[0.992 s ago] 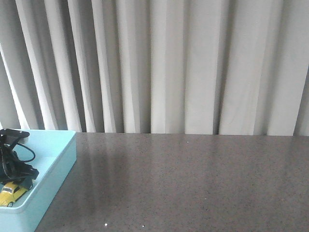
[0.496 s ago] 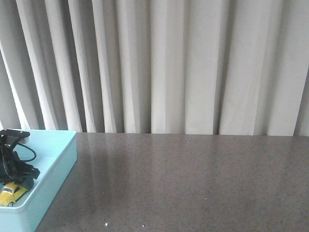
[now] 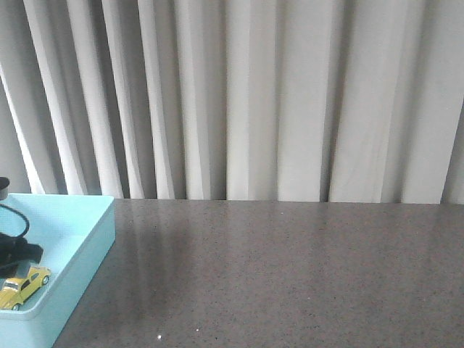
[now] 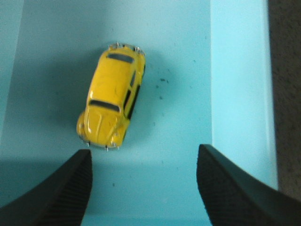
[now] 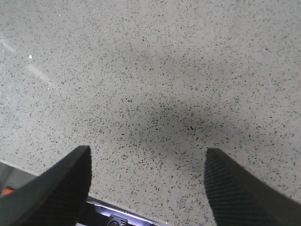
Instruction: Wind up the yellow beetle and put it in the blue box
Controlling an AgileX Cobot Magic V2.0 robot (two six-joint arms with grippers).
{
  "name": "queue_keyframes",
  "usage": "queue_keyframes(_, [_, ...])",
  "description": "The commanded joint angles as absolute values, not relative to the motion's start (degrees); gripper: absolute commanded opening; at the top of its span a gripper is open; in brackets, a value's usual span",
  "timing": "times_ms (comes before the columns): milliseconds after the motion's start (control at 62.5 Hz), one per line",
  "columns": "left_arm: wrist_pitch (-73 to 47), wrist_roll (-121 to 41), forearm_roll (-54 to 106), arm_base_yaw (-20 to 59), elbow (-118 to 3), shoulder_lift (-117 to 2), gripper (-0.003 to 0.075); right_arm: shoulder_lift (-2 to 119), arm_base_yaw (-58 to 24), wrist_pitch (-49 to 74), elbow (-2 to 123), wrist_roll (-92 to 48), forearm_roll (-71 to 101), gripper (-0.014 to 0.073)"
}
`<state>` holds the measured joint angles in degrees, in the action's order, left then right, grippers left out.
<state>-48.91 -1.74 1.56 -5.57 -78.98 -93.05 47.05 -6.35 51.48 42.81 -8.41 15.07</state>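
Observation:
The yellow beetle lies on the floor of the blue box at the front view's lower left. In the left wrist view the beetle rests on the box floor, free of the fingers. My left gripper is open and empty, held above the box just short of the car. In the front view only its dark body and cable show at the left edge. My right gripper is open and empty over bare tabletop; it does not show in the front view.
The grey speckled table runs from the box to the right edge. White curtains hang behind the table. The box's right wall lies beside my left gripper's right finger. A dark edge shows under my right gripper.
My left gripper has drawn back to the left and up. The car now lies uncovered in the box.

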Motion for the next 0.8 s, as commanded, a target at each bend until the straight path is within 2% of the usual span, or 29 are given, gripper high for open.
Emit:
queue_keyframes(0, [-43.8,-0.6,2.0,-4.6,-71.8,-83.9,0.0471,46.6,-6.3,49.2,44.1,-8.8,15.7,0.0490])
queue_keyframes(320, [-41.9,0.0,3.6,-4.4,-56.1,-72.3,0.0471,46.6,-6.3,49.2,44.1,-8.8,15.7,0.0490])
queue_keyframes(640, [-40.9,0.0,3.4,-4.4,-54.7,-71.7,0.0470,46.6,-6.3,48.7,44.1,-10.0,14.9,0.0490])
queue_keyframes(784, [-41.3,0.0,3.3,-4.4,-54.7,-71.7,0.0440,46.6,-6.3,49.1,44.1,-10.0,15.3,0.0490])
